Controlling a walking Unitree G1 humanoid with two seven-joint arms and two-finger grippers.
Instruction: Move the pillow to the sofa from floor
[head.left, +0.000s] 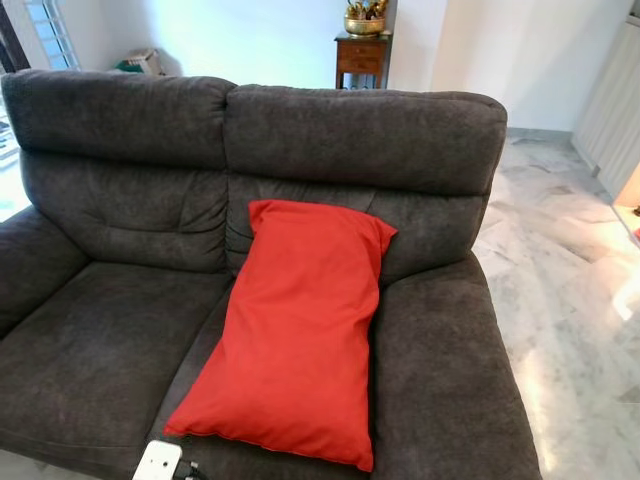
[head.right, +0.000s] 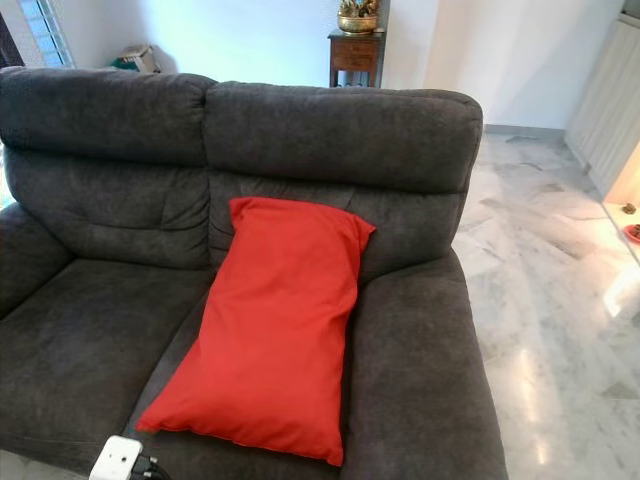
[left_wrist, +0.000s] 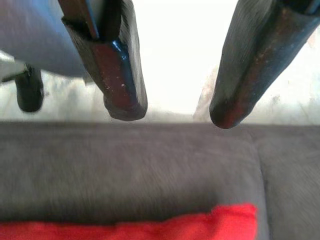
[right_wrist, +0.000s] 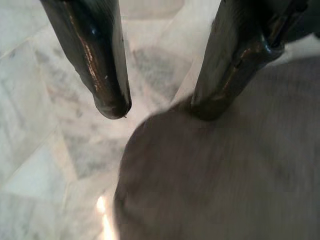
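Note:
A long red pillow (head.left: 295, 325) lies on the dark grey sofa (head.left: 120, 340), on the right seat, its top end leaning against the backrest. In the left wrist view its red edge (left_wrist: 150, 227) shows beyond the grey cushion. My left gripper (left_wrist: 172, 112) is open above the sofa's fabric, nothing between its fingers. Open as well, my right gripper (right_wrist: 155, 107) hangs over the sofa's rounded armrest (right_wrist: 225, 175) and the marble floor (right_wrist: 40, 125). A white part of my left arm (head.left: 158, 462) shows at the front edge of the seat.
White marble floor (head.left: 570, 290) runs along the sofa's right side. Behind the sofa stands a small wooden cabinet (head.left: 361, 58) with a brass pot on it. A white slatted wall (head.left: 612, 110) is at the far right, a window (head.left: 45, 30) at the far left.

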